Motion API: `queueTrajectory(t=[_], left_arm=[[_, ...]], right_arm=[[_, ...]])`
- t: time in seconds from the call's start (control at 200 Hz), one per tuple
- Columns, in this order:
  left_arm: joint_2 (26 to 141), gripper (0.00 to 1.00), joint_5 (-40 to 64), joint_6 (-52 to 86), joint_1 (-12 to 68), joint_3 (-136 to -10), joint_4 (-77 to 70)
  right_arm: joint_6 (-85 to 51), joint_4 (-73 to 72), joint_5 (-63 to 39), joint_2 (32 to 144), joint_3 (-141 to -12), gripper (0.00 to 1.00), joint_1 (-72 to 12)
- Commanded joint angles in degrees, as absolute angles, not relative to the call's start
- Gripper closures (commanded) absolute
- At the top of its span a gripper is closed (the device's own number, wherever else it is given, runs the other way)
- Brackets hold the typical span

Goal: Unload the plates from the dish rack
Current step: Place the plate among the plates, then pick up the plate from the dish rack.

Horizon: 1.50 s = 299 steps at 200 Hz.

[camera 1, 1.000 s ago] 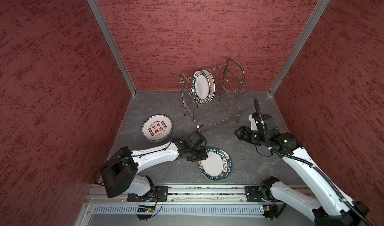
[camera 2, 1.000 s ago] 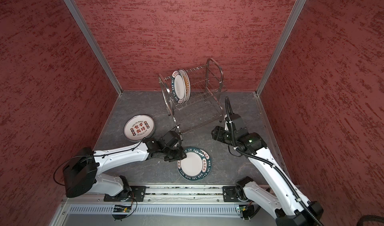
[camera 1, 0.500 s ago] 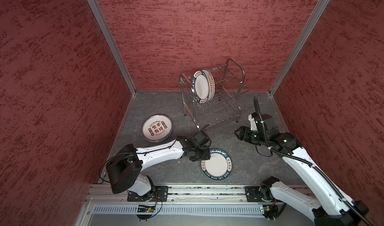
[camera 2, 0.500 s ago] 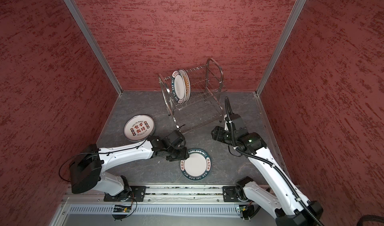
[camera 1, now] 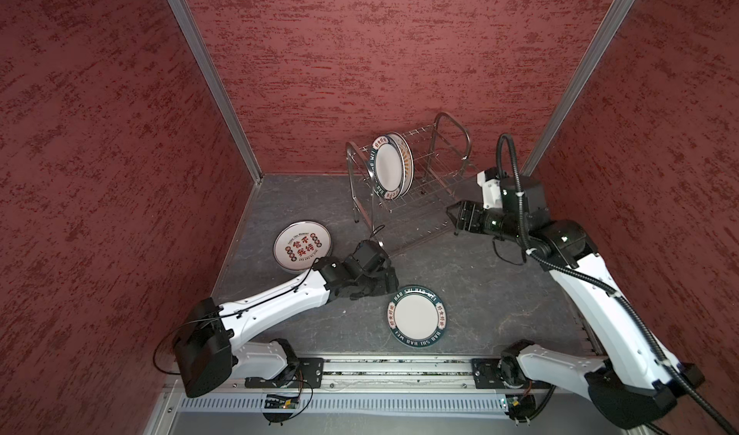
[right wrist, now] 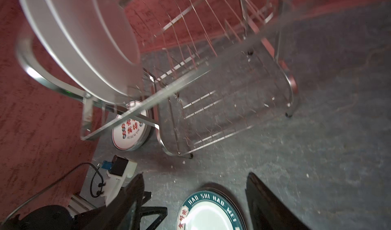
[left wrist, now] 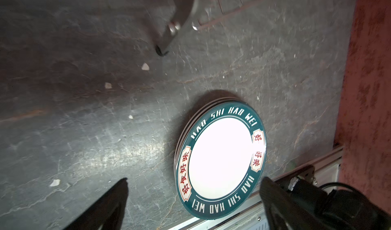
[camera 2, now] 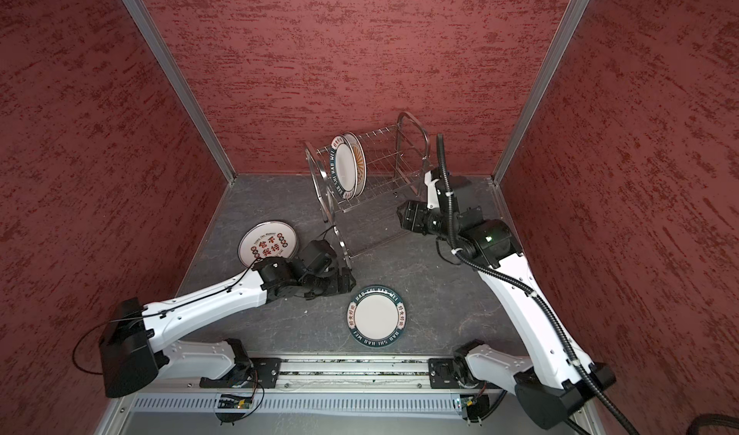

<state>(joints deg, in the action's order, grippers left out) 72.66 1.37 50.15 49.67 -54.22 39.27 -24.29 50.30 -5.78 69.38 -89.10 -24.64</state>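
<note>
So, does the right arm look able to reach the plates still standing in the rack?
Probably yes: the right gripper is open beside the dish rack, whose slots between it and the upright plates are empty; rack wires might interfere.

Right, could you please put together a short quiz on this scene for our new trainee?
1. True or false: the left gripper grips a plate.
2. On which tier of the dish rack do the plates stand? A upper, B lower, C both.
3. What lettering runs round the teal-rimmed plate lying flat?
Key: 1 false, the left gripper is open and empty. 2 A. 3 HAO SHI HAO WEI.
</note>
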Motion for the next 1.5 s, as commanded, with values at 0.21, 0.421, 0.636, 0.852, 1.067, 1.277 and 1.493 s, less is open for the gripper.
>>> queueTrajectory(t=[0.21, 0.421, 0.636, 0.852, 1.067, 1.277, 1.493], left_arm=[[65.83, 0.01, -0.73, 46.41, 41.85, -56.21, 47.00], [63.92, 0.01, -0.50, 46.80, 40.00, -55.40, 48.08], [62.35, 0.01, 0.25, 47.37, 38.87, -53.23, 47.13], [60.97, 0.01, 0.79, 47.24, 37.98, -52.17, 47.20], [59.60, 0.01, 0.95, 47.55, 37.03, -50.77, 46.98], [58.80, 0.01, 2.26, 47.47, 35.53, -49.24, 45.88], [59.67, 0.00, 2.50, 47.33, 35.35, -48.92, 45.23]], right_arm=[[-15.85, 47.79, -11.03, 86.20, -112.28, 0.22, -24.63], [-14.35, 51.35, -13.57, 95.12, -124.86, 0.26, -25.42], [-13.00, 56.19, -12.58, 101.19, -133.85, 0.29, -26.65], [-12.65, 58.19, -11.48, 105.35, -137.97, 0.34, -26.98], [-12.09, 59.23, -10.96, 108.50, -139.79, 0.42, -27.24], [-12.14, 59.72, -9.55, 110.11, -139.92, 0.50, -27.85], [-12.55, 60.29, -8.58, 111.91, -139.88, 0.60, -28.51]])
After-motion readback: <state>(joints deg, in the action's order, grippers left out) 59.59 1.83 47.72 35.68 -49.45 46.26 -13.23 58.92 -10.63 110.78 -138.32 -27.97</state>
